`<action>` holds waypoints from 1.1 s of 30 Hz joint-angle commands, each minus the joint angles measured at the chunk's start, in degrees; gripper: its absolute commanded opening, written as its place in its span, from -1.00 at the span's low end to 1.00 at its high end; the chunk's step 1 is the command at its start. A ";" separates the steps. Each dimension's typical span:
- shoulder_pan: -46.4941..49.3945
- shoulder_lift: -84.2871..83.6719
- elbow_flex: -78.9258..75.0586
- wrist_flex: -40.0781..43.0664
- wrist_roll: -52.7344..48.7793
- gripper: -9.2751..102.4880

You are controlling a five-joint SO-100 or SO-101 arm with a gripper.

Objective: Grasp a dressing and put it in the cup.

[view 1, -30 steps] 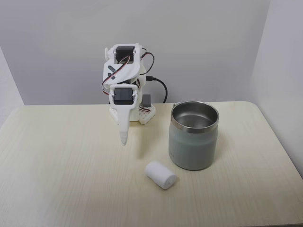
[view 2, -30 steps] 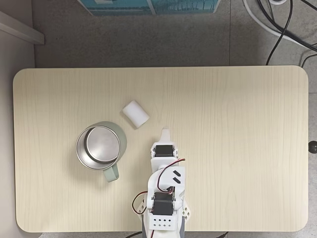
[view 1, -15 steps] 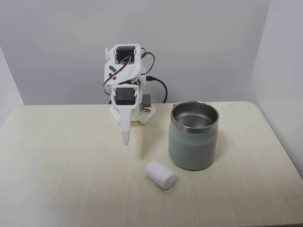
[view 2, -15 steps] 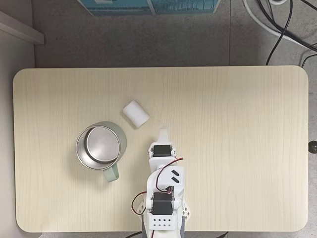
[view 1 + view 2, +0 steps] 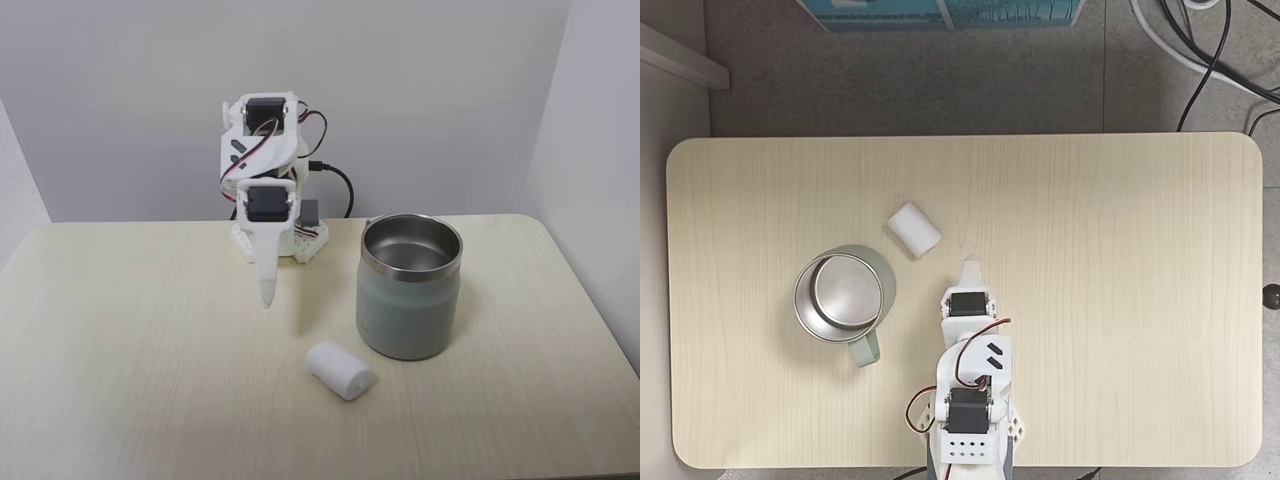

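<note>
- My gripper point(image 5: 267, 297) is hanging in the air above the desk point(image 5: 120, 380), fingers pressed together into one narrow white point, and it is carrying nothing.
- In the fixed view from above, my gripper point(image 5: 971, 266) is pointing away from my base, its tip just beside the roll but not touching it.
- The dressing point(image 5: 339, 370) is lying on its side on the desk, a small white roll of gauze, in front of the cup and a little to its left in the front fixed view.
- From above, the dressing point(image 5: 914, 230) is sitting at a slant, up and to the right of the cup, near it but apart.
- The cup point(image 5: 409, 288) is standing upright on the desk, grey-green outside with a shiny steel rim and inside, to the right of my arm in the front view.
- From above, the cup point(image 5: 843, 295) is showing its bright steel bottom, and it is sitting left of my arm.
- A black cable point(image 5: 340, 185) is curling behind my base against the grey wall.
- More cables point(image 5: 1200, 55) are lying on the floor past the desk's far corner.
</note>
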 commanded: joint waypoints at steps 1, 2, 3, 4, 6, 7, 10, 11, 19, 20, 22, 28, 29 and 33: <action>0.09 -0.09 4.83 2.55 -2.64 -0.84; 0.09 -0.09 6.42 3.69 -4.22 -0.84; 0.00 -0.09 7.73 4.48 -6.15 -0.83; 0.09 -0.09 8.88 5.19 -8.44 -0.83; 0.70 1.49 10.99 5.62 -13.01 -0.82; 1.49 3.60 12.48 5.36 -14.85 -0.81; 3.52 13.80 19.78 4.83 -20.30 -0.74; 4.13 17.58 22.85 4.92 -22.41 -0.71; 5.54 44.65 46.76 9.67 -40.96 -0.52; 5.19 47.29 49.04 10.99 -43.86 -0.50; 4.39 52.03 53.17 13.62 -49.57 -0.47; 0.70 60.73 56.78 15.29 -63.63 -0.44; 0.00 62.05 57.04 15.47 -65.65 -0.43; -2.55 70.75 62.31 19.42 -71.98 -0.39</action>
